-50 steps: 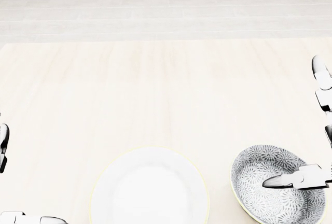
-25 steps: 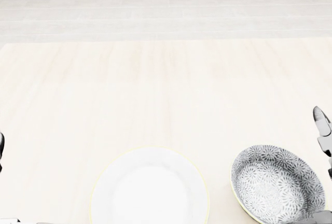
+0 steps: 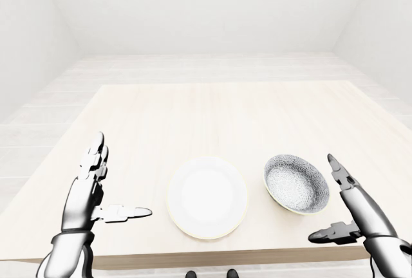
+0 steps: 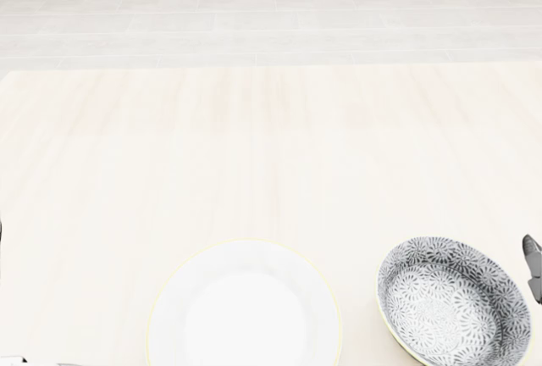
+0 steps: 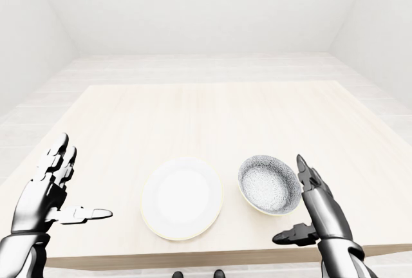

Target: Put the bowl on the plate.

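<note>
A grey patterned bowl (image 3: 297,183) sits on the pale wooden table (image 3: 225,117), just right of a white plate (image 3: 207,197) and apart from it. My right hand (image 3: 333,208) is open, right of the bowl and nearer the table's bottom edge, touching nothing. Left of the plate, my left hand (image 3: 116,183) is open too, thumb pointing toward the plate. The head view shows the bowl (image 4: 453,302), the plate (image 4: 246,307) and only a fingertip (image 4: 533,257) of the right hand at the right edge, plus slivers of the left hand at the lower left.
The table's near edge (image 3: 219,257) runs just below the plate and both hands. Pale floor (image 3: 212,65) and white walls surround the table.
In the head view my right hand has drawn back out of the bowl and down toward the lower right edge. The left hand has also slipped mostly out of that view. Bowl and plate stay put.
</note>
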You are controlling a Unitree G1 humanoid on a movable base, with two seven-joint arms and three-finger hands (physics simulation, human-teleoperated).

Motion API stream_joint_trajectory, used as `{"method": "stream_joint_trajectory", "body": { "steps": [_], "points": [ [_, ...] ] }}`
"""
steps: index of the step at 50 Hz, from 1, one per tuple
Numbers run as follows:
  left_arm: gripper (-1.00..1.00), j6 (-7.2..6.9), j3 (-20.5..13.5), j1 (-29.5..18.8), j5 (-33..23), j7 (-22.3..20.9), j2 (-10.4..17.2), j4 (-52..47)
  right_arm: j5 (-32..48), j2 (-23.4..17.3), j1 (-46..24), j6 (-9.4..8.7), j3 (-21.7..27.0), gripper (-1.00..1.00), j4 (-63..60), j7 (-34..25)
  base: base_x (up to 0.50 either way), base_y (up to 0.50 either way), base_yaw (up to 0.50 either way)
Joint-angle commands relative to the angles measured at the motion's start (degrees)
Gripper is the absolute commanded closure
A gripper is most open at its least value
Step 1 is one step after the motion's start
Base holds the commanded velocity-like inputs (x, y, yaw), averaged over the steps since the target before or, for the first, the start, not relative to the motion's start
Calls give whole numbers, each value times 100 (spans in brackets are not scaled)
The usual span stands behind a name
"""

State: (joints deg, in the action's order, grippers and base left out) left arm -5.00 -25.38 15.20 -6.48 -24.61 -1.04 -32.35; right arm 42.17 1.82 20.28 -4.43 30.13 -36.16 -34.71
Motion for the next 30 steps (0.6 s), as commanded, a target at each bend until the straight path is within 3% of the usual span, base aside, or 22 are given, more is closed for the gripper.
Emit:
{"method": "stream_joint_trajectory", "body": {
  "steps": [1, 4, 11, 19, 30],
  "points": [
    [-100, 0, -13, -6, 12, -11, -18, 44, 357, 161, 107, 119, 113, -100, 113, -72, 0, 0, 0],
    [-100, 0, -4, -6, -16, 7, -6, 132, 538, 132, 128, 256, 85, -100, 169, -63, 0, 0, 0],
    [-100, 0, 33, -28, -16, 38, -9, 150, 704, 133, 8, 271, 64, -100, 167, -67, 0, 0, 0],
    [-100, 0, 41, 43, -50, 21, 6, 205, 1118, 50, -5, 531, -129, -100, 123, 33, 0, 0, 0],
    [-100, 0, 65, 14, -99, 33, 12, 245, 1635, -53, -239, 600, -465, -100, 131, 98, 0, 0, 0]
  ]
}}
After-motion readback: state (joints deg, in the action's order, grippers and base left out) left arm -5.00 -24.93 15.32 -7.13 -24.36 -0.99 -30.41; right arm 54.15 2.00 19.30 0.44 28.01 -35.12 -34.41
